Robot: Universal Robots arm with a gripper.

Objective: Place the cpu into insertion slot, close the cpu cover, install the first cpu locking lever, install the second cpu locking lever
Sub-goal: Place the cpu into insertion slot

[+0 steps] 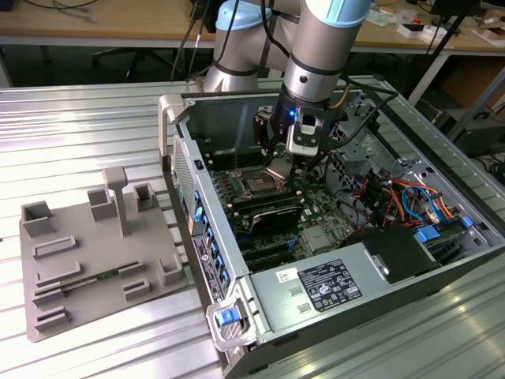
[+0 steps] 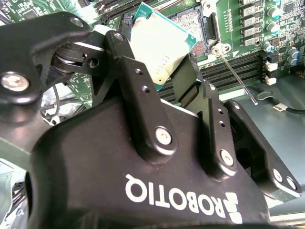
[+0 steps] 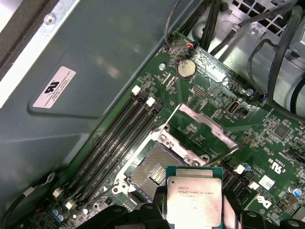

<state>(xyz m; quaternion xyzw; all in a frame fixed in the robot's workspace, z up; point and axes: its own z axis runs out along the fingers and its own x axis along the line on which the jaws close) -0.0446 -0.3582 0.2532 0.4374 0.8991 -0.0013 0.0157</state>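
Observation:
My gripper [image 1: 281, 164] hangs inside the open computer case, shut on the cpu [image 1: 278, 169], a small square chip with a silvery top. The chip sits tilted between the black fingers [image 2: 127, 62] in both wrist views: cpu [image 3: 194, 195], cpu [image 2: 159, 45]. It hovers just above and slightly beside the insertion slot [image 3: 153, 172], whose dark centre lies exposed; the same insertion slot [image 1: 259, 184] sits under my gripper. The cpu cover [image 3: 208, 124] stands flipped open to the right of the slot. A thin locking lever [image 2: 236, 76] stands raised and unlatched.
The green motherboard [image 1: 316, 217] lies in the case, with long black memory slots [image 3: 112, 145] beside the socket. A power supply [image 1: 323, 284] and coloured cables [image 1: 398, 197] crowd the exterior view's right. A grey fixture plate [image 1: 87, 253] rests on the table at the left.

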